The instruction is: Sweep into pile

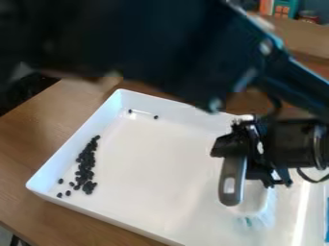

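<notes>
In the camera view, the dark arm (160,48) spans the top, and its hand (243,151) hangs at the right over the white tray (76,138), clamped on the brush (231,185), whose grey handle slopes downward. Black pieces (85,166) lie clustered along the tray's left side, two more near its far corner.

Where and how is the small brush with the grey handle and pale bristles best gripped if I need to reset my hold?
Probably the upper shaft of the grey handle, coming from above and closing across its narrow width. It is long and slim there, away from the slotted, rounded end and the pale bristles.
</notes>
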Controlling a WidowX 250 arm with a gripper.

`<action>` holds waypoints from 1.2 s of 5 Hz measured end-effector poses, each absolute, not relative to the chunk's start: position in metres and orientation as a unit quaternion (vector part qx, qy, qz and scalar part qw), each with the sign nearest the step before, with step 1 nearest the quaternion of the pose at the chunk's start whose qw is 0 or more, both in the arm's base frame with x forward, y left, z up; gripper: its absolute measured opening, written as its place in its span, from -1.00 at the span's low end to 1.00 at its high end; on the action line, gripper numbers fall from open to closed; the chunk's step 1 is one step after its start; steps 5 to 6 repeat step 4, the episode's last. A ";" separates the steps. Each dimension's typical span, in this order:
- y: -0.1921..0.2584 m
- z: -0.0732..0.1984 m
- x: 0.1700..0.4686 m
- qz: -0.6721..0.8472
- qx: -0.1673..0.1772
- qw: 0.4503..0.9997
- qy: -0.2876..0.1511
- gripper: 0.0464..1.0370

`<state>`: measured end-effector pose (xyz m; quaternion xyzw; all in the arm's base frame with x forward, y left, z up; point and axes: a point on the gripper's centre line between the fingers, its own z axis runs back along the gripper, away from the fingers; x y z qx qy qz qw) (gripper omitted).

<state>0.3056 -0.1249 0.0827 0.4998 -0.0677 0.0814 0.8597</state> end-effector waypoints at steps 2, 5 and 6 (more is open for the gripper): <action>-0.129 0.079 0.305 0.053 0.475 0.877 -0.050 0.94; -0.132 0.110 0.305 -0.043 0.252 0.967 0.010 0.93; -0.132 0.110 0.305 -0.043 0.252 0.967 0.010 0.93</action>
